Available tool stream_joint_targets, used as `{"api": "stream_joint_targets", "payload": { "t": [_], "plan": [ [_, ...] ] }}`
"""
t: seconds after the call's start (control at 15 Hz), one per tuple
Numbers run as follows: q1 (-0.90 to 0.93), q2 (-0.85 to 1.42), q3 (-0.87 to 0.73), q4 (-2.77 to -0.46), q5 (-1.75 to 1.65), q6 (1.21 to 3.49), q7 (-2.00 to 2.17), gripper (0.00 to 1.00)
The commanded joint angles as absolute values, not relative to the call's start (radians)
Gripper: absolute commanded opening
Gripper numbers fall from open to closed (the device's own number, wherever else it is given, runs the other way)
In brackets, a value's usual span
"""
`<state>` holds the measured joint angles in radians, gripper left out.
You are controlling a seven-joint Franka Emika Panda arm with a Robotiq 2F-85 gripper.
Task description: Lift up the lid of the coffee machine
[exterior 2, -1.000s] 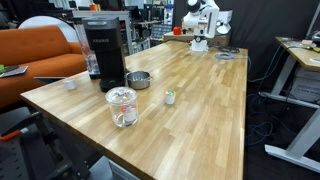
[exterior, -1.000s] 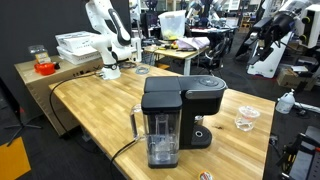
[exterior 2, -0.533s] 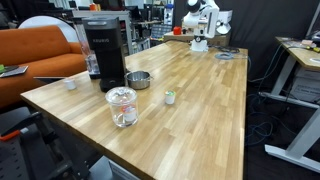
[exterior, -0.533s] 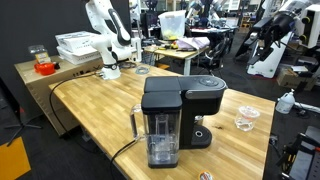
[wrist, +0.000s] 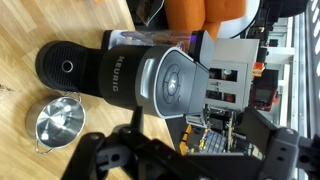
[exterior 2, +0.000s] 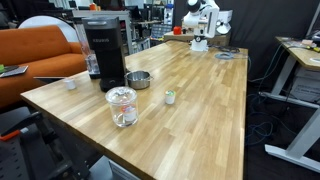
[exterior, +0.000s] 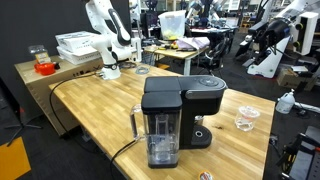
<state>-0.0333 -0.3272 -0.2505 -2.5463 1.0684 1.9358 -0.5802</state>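
Step in hand judged as the approach: cross the bench (exterior: 90, 105) to the coffee machine (exterior: 172, 122), come in low at the front edge of the lid (exterior: 206, 88), probably opposite the hinge, then hook under and swing up along the hinge arc rather than pulling straight. In the wrist view, pincer (wrist: 185, 160) spread wide, gripping nothing, touching nothing, well apart from the machine. Lid down flat on the brew head, just beside the water tank (exterior: 160, 140).
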Motion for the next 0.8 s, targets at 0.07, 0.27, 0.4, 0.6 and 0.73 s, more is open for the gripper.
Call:
{"api": "stream_joint_targets", "payload": {
  "t": [0.07, 0.27, 0.4, 0.6, 0.73],
  "plan": [
    [-0.082, -0.274, -0.235, -2.585, 1.219, 1.930, -0.685, 1.00],
    [-0.101, -0.255, -0.225, -2.609, 1.274, 1.927, -0.721, 1.00],
    [-0.104, -0.245, -0.219, -2.620, 1.299, 1.917, -0.730, 1.00],
    [-0.102, -0.238, -0.198, -2.620, 1.284, 1.918, -0.714, 1.00],
    [-0.100, -0.232, -0.186, -2.613, 1.278, 1.917, -0.711, 1.00]
  ]
}}
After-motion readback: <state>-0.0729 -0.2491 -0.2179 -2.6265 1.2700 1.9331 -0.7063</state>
